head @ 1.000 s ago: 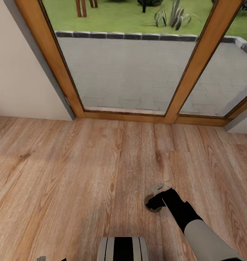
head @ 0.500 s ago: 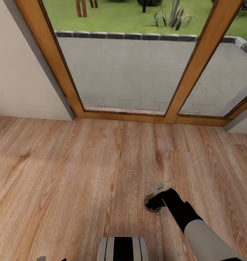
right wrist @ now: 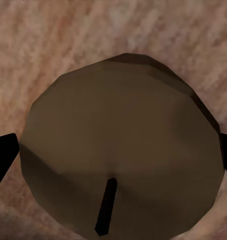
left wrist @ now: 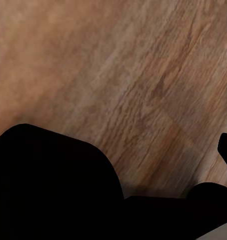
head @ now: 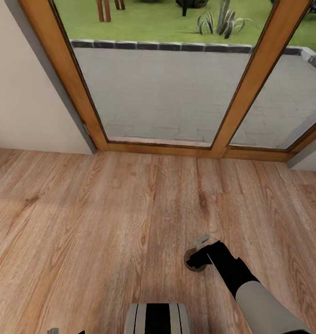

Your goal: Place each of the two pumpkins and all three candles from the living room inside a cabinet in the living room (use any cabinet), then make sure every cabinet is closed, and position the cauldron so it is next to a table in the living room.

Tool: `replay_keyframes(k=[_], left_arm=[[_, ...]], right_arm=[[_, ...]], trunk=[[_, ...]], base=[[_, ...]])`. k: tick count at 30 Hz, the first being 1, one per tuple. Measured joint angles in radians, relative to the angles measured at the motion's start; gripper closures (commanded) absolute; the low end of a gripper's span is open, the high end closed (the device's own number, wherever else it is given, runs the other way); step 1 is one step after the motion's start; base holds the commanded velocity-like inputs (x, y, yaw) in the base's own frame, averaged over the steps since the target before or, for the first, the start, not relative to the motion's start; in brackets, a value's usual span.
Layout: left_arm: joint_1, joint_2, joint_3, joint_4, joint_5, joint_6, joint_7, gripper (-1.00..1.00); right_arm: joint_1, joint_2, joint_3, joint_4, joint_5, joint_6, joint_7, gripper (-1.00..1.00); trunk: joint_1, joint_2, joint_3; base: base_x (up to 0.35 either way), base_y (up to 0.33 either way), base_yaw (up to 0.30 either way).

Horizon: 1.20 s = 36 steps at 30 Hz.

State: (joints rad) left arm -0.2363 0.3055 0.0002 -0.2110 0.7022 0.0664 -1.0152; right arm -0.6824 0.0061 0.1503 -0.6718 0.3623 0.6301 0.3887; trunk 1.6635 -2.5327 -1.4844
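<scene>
Item: one candle [right wrist: 121,150], squat, round, dull brown, dark wick recorded on its top face. Location: held in the right end effector [head: 200,254], low over the wooden floor [head: 106,208], well apart from the floor's edge at the door sill. Grip: the black fingertips [right wrist: 1,155] were recorded at opposite sides of the candle's round body, closed against it; the candle was judged to be gripped this way so that it stays upright, wick upward, on the way to a cabinet. Left end effector [left wrist: 158,212]: recorded as a dark mass over the floorboards; whether it was open or closed could not be told. Surroundings: a wood-framed glazed door [head: 243,93] ahead, a grey paved patio [head: 167,93] beyond the glass, a pale wall [head: 23,93] to the left. Task stage, as judged: picking up one candle, the grip closed on it and the arm not yet moving off; stowing in a cabinet not yet done.
</scene>
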Motion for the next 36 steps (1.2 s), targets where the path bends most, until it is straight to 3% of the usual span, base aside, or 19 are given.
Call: replay_keyframes(k=[13,20,28,30,31,34,36], left_arm=[[0.000,0.000,0.001,0.000,0.000,0.000,0.000,-1.00],[0.002,-0.001,-0.024,0.002,-0.010,0.000,-0.001,-1.00],[0.001,0.002,-0.024,0.002,-0.010,0.001,-0.006,-1.00],[0.001,0.004,-0.025,0.002,-0.010,0.001,-0.009,-1.00],[0.001,0.005,-0.025,0.002,-0.010,0.001,-0.011,-1.00],[0.001,0.007,-0.025,0.002,-0.010,0.001,-0.014,-1.00],[0.001,0.008,-0.025,0.002,-0.009,0.002,-0.016,-1.00]], right_arm=[[0.000,0.000,0.000,0.000,-0.001,0.000,0.000,1.00],[0.000,0.000,0.000,0.000,0.000,0.000,0.000,1.00],[0.000,0.000,0.000,0.000,-0.003,0.001,0.009,1.00],[0.000,-0.002,0.001,0.000,-0.009,0.012,0.078,1.00],[0.000,-0.006,0.001,-0.001,-0.009,0.021,0.172,1.00],[0.000,-0.010,0.001,-0.002,-0.005,0.044,0.338,1.00],[0.000,-0.016,0.002,-0.003,-0.001,0.065,0.491,1.00]], trunk=[[0.000,0.000,0.000],[-0.003,0.002,0.027],[-0.007,0.003,0.058],[-0.008,0.004,0.065],[-0.008,0.004,0.069],[-0.009,0.005,0.081],[-0.010,0.005,0.089]], base=[[0.000,0.000,0.000],[0.000,0.000,0.000],[0.000,0.000,0.000],[0.000,0.000,0.000],[0.000,0.000,0.000],[0.000,0.000,0.000],[0.000,0.000,0.000]])
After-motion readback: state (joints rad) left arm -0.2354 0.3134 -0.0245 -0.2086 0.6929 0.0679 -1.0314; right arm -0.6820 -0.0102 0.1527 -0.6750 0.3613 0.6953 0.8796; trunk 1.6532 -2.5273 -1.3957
